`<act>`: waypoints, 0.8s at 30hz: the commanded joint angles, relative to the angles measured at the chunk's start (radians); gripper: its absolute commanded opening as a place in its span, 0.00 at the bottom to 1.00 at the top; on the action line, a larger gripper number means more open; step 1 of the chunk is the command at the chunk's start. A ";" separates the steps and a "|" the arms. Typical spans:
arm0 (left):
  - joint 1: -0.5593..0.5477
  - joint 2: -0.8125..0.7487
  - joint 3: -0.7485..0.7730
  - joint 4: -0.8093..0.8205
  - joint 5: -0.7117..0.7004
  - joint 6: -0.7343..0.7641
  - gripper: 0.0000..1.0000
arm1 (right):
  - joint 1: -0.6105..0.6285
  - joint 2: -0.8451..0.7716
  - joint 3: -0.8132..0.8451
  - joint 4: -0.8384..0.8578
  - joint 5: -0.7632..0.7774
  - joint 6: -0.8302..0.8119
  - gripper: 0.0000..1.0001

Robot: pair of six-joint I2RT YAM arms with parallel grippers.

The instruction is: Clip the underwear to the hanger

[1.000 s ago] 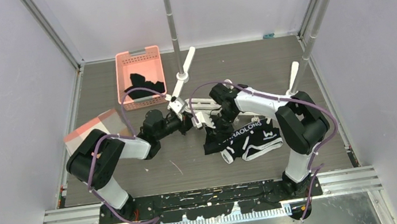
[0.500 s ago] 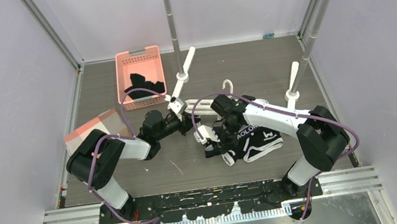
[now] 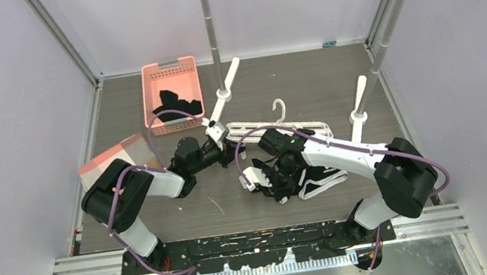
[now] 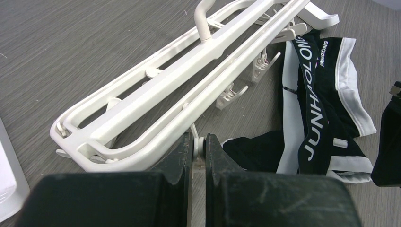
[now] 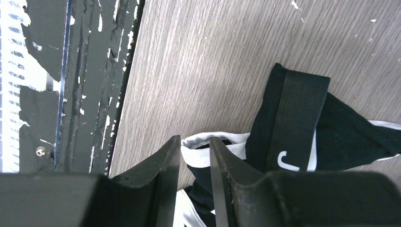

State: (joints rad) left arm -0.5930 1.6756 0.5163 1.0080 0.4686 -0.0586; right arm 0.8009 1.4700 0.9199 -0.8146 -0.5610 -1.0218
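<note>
The white hanger (image 3: 296, 125) is held up off the table at its left end, its hook (image 3: 280, 108) pointing to the far side. My left gripper (image 3: 234, 150) is at its left end, shut on a small white clip (image 4: 200, 144) under the hanger frame (image 4: 189, 71). The black underwear (image 3: 318, 183) with white piping lies crumpled in front of the hanger; its JUNHAOLONG waistband (image 4: 316, 113) shows in the left wrist view. My right gripper (image 3: 265, 179) is at the garment's left edge, its jaws apart over the white hem (image 5: 201, 149) of the underwear (image 5: 340, 132).
A pink basket (image 3: 172, 93) with a black garment (image 3: 179, 104) stands at the back left. The grey rail stand has posts (image 3: 211, 35) and white feet (image 3: 360, 101) behind the hanger. A pinkish sheet (image 3: 115, 158) lies at the left. The black front rail (image 5: 85, 71) is near my right gripper.
My right gripper has moved off the hanger toward the near edge. The hanger's hook is now uncovered. The left arm has stayed put.
</note>
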 commanded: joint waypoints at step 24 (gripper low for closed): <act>0.007 -0.042 -0.005 0.087 0.019 0.041 0.00 | -0.136 0.209 0.204 0.129 -0.012 -0.035 0.63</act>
State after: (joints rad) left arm -0.5922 1.6752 0.5072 1.0275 0.4728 -0.0399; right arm 0.6689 1.6569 1.0744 -0.6960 -0.5358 -1.0283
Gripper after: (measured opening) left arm 0.068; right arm 0.638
